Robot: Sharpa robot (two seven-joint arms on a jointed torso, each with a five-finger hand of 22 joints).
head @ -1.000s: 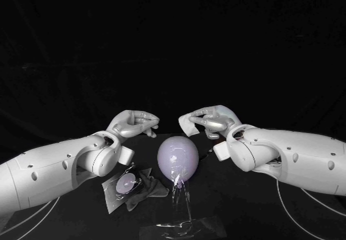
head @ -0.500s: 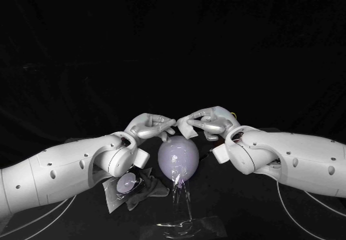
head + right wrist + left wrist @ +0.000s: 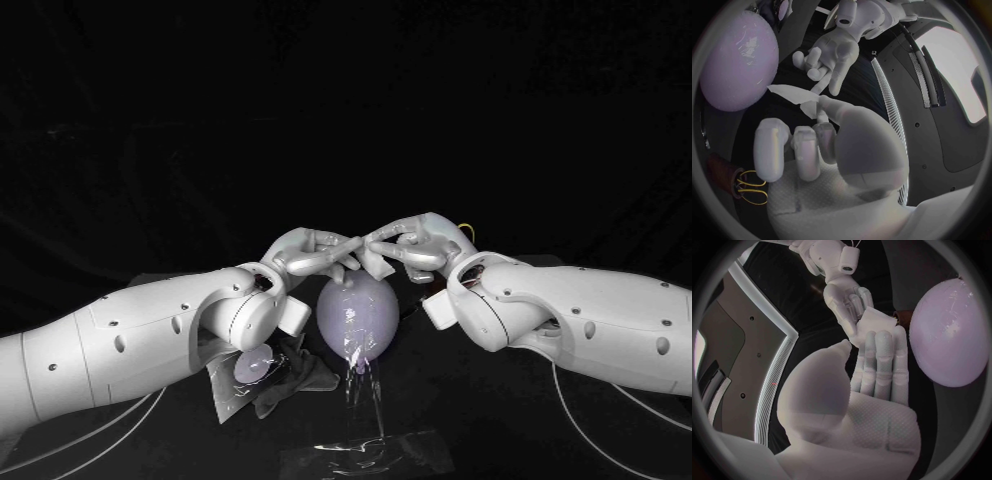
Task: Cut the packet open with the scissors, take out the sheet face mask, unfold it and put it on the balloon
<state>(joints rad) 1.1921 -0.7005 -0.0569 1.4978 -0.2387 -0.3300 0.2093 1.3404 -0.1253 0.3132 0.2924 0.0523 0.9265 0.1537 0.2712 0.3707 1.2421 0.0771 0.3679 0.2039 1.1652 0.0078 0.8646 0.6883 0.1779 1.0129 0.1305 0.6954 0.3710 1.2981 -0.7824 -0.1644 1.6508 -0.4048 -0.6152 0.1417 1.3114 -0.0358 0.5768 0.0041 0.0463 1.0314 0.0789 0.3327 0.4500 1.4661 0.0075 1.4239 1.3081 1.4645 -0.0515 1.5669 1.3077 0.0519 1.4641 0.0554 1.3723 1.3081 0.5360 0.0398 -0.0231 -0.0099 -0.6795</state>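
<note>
Two hands: the left hand (image 3: 310, 256) and the right hand (image 3: 414, 245) meet fingertip to fingertip just above the pale lilac, egg-shaped balloon (image 3: 358, 315), which stands upright on a clear plastic stand (image 3: 361, 420) at mid-table.
Right hand fingers: closed in a pinch on the folded white sheet face mask (image 3: 378, 262).
Left hand fingers: stretched out together, tips against the mask's free edge; whether they grip it cannot be told.
Mask position: between the two hands, directly over the balloon and apart from it, not yet unfolded.
Done, by judgement: packet cut and mask taken out; the crumpled clear packet with a lilac oval print (image 3: 248, 378) lies on the black table (image 3: 490, 420), left of the balloon on the near side.
Left to do: unfolding the mask, then laying it on the balloon.
Head view: gives the layout of hands, balloon, stand and packet.
Left wrist view: adds the left fingertips laid on the mask's corner, beside the right hand's pinch.
Right wrist view: adds the right thumb and fingers curled onto the mask's other end.
</note>
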